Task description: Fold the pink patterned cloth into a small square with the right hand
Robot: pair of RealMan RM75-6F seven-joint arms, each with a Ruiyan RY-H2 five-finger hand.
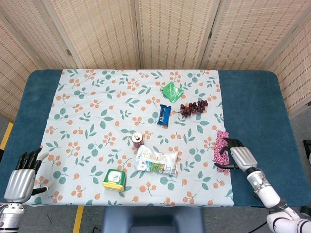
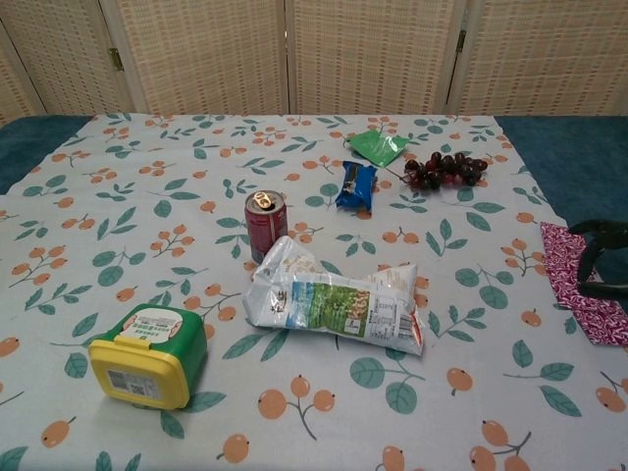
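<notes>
The pink patterned cloth point(image 1: 220, 147) lies as a narrow folded strip at the right edge of the floral tablecloth point(image 1: 97, 116); it also shows at the far right of the chest view point(image 2: 572, 282). My right hand point(image 1: 240, 156) sits just right of it. Its fingers point(image 2: 601, 229) curve over the strip's far part and its thumb reaches over the near end, with nothing pinched between them. My left hand point(image 1: 21, 178) hangs off the table's front left corner with its fingers spread and nothing in it.
On the tablecloth lie a snack bag point(image 1: 156, 161), a red can point(image 1: 137, 140), a green-and-yellow box point(image 1: 114, 179), a blue bar wrapper point(image 1: 164, 115), dark grapes point(image 1: 193, 107) and a green packet point(image 1: 172, 91). Bare blue table point(image 1: 257, 111) lies right of the cloth.
</notes>
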